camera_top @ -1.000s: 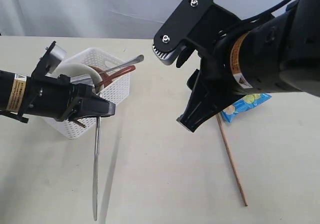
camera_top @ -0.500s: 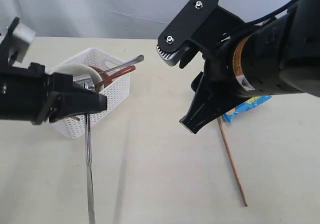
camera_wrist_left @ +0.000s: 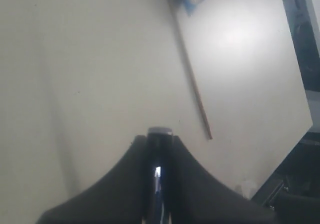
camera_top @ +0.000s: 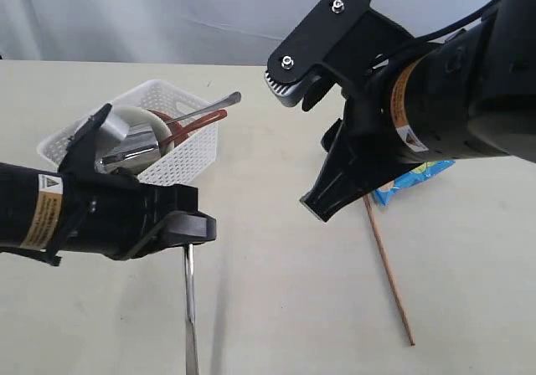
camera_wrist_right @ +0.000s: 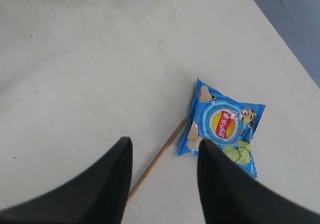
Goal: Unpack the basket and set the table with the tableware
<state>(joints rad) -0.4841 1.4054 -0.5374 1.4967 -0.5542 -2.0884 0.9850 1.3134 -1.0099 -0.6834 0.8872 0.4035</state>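
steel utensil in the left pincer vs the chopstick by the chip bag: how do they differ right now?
The steel utensil hangs from the shut left pincer; the chopstick lies flat on the table, ungripped. The utensil is shiny metal, the chopstick brown wood. Both are long and thin.

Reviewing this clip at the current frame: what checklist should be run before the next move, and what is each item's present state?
1. Grip: the left gripper is shut on the steel utensil. Ok.
2. Utensil out of the basket: it hangs over the table in front of it. Ok.
3. Utensil's lower end off the table: it runs out of the exterior view. Cannot tell.
4. Spare arm: the right gripper is open and empty above the chip bag and chopstick. Ok.
5. Basket unpacked: the steel cup, red spoon and a steel handle are inside. Not ok.
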